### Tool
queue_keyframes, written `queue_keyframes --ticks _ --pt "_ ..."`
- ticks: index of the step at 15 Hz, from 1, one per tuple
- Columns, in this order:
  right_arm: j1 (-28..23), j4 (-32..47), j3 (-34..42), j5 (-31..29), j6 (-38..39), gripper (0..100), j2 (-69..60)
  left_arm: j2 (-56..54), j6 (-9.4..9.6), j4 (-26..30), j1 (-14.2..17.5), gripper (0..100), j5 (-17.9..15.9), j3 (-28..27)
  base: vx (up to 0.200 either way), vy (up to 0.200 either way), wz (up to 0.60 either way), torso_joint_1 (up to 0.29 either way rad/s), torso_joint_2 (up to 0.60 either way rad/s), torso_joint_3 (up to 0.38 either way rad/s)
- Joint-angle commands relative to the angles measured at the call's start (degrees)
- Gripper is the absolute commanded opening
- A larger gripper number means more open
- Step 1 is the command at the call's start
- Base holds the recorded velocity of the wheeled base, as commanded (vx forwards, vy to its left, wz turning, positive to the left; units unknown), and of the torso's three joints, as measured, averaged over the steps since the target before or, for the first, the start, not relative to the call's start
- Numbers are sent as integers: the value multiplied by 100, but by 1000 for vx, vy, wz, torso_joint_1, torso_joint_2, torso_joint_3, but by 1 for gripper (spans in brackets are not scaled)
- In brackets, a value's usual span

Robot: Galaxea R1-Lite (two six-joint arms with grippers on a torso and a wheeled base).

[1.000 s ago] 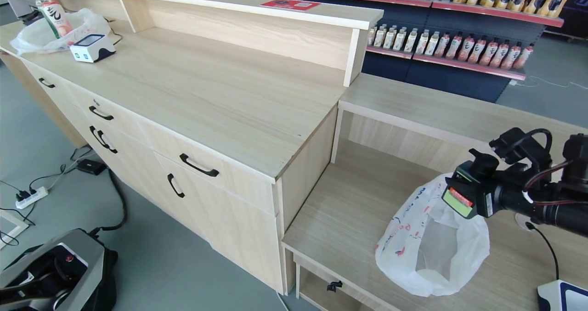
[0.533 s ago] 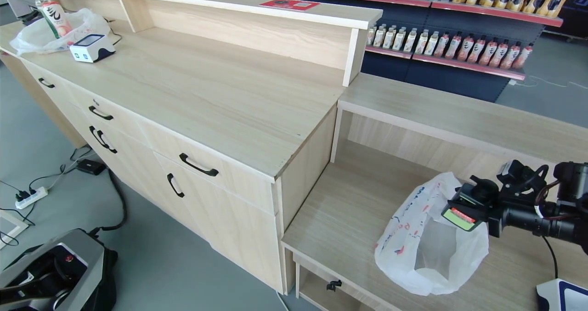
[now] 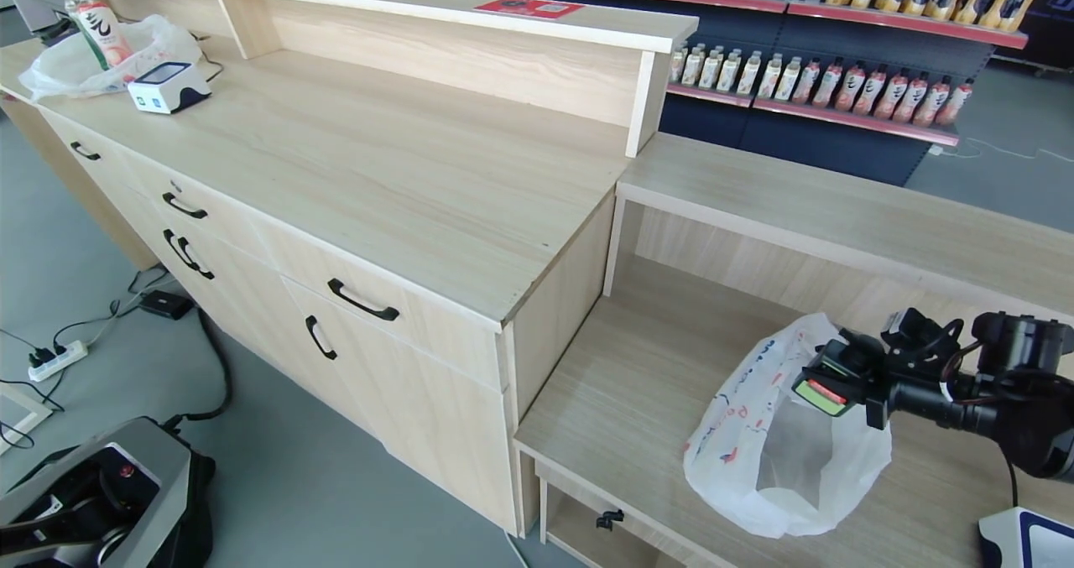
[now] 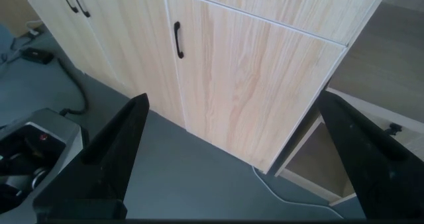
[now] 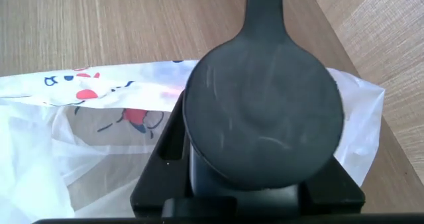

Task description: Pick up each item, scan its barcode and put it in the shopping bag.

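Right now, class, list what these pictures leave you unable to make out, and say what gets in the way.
Bag, inside: right wrist view, a black round part blocks most of it.
Green-red thing at the right arm's end: head view, too small to identify.
Near scanner: head view, cut off by the bottom corner.
Far bottle: head view, too small for detail.

Your right arm point(image 3: 965, 404) lies roughly level, coming in from your right, with the right gripper point(image 3: 831, 377) clamped on something black and round point(image 3: 815, 392). Your left gripper point(image 4: 232, 98) points mostly forward, its fingers spread wide apart.
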Motion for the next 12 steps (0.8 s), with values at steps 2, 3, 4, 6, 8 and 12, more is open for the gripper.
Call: queue_keyframes --ticks 2,3,4,6,8,12 --pt "30 -204 -263 -2 2 0 536 0 2 -2 2 100 -1 0 0 0 0 0 0 0" --pt "92 -354 -404 -2 29 0 695 0 2 -2 2 100 -1 0 0 0 0 0 0 0" --pt "145 -407 -501 -2 37 0 791 0 2 -2 2 100 -1 0 0 0 0 0 0 0" --pt "189 -538 -668 -11 55 0 1002 0 2 -2 2 100 -1 0 0 0 0 0 0 0" --pt "241 -679 -923 -11 196 0 1187 0 2 6 2 100 -1 0 0 0 0 0 0 0" --pt "277 -688 -1213 -142 310 0 1415 0 2 -2 2 100 -1 0 0 0 0 0 0 0"
